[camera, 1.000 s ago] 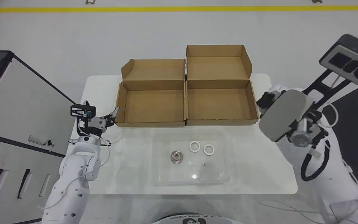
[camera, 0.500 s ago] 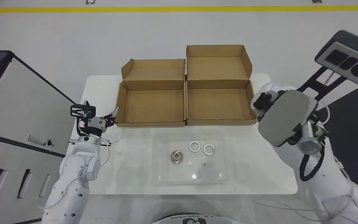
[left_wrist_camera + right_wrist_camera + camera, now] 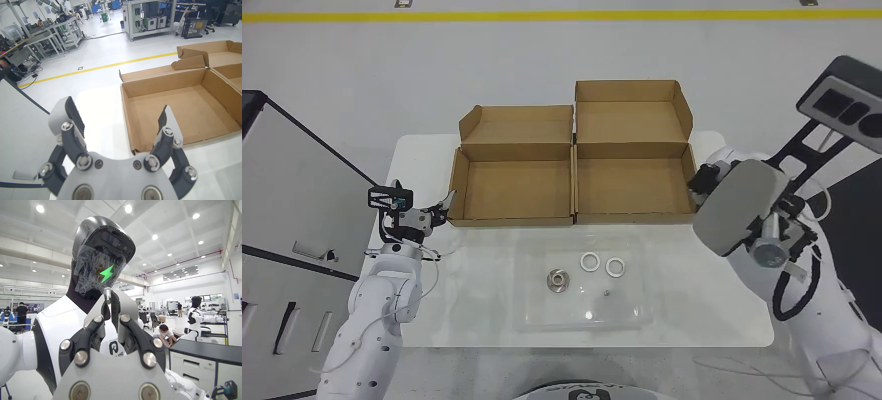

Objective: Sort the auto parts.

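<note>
Bolt (image 3: 108,296), probably a threaded stud, sits pinched in the right gripper (image 3: 110,301), which has swung in beside the right box (image 3: 637,185). Drop looks close. Left gripper (image 3: 118,104) idles, fingers apart.

Gripped between the ribbed fingers (image 3: 114,306) of the right end effector (image 3: 108,301): small silver threaded stud (image 3: 108,295), tip protruding. Pointed upward toward ceiling lights (image 3: 128,208); grey drawer cabinet (image 3: 200,370) behind.
</note>
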Robot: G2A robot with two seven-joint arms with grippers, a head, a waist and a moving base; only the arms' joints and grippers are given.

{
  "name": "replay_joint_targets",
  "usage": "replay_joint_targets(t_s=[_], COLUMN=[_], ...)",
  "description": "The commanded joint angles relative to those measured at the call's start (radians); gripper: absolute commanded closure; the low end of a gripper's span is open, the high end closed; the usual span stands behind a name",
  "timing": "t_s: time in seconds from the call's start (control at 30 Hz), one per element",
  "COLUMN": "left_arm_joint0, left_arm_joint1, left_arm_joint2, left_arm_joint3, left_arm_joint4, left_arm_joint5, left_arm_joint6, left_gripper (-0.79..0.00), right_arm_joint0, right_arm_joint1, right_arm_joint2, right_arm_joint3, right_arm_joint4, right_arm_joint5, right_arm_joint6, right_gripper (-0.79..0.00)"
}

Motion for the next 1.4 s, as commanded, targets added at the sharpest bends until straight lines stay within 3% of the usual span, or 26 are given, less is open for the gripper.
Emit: replay_joint_targets(t_s=[0.0, 0.7, 1.0, 1.37], left_arm_joint0=[0.000, 0.000, 0.000, 0.000], left_arm_joint1=[0.000, 0.000, 0.000, 0.000], left_arm_joint2=[0.000, 0.000, 0.000, 0.000], left_arm_joint3=[0.000, 0.000, 0.000, 0.000], left_arm_joint4=[0.000, 0.000, 0.000, 0.000], left_arm_joint5=[0.000, 0.000, 0.000, 0.000], left_arm_joint6=[0.000, 0.000, 0.000, 0.000], left_gripper=[-0.785, -0.785, -0.785, -0.785], right_arm_joint0=[0.000, 0.000, -0.030, -0.093], right_arm_joint1=[0.000, 0.000, 0.009, 0.064], right_arm_joint2=[0.000, 0.000, 0.098, 0.348], right_arm_joint3=[0.000, 0.000, 0.004, 0.050], right_arm_joint4=[0.000, 0.000, -0.194, -0.440], right_arm_joint5=[0.000, 0.000, 0.168, 0.428], right_arm_joint6=[0.000, 0.000, 0.008, 0.287], right_gripper=[0.000, 0.000, 0.000, 0.000])
